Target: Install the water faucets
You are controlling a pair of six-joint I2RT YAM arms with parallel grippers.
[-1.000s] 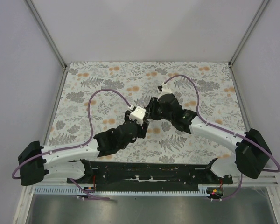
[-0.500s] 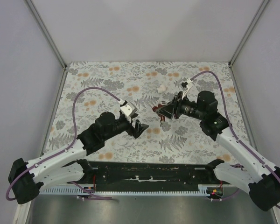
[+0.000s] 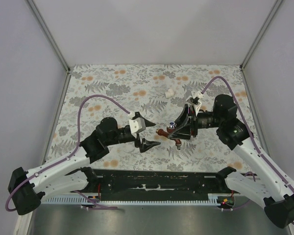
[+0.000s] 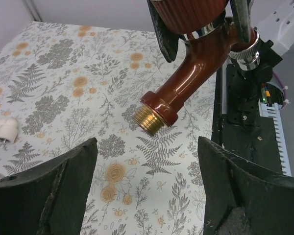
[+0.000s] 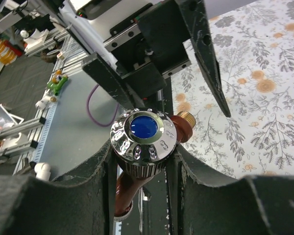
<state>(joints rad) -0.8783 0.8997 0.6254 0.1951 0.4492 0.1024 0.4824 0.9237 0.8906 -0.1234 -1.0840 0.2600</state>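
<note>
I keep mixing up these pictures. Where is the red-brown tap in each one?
Top external: the tap is just right of the middle, held in the right gripper.
Left wrist: the tap is at top middle, its brass thread pointing down-left.
Right wrist: the tap is at the centre, its shiny blue-capped knob facing the camera.
Shared landmark: the flowered table cover.

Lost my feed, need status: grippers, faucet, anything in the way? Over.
Right gripper shut on faucet. Left gripper open, empty, facing faucet's brass thread. White fitting lies well apart; nothing between the grippers.
</note>
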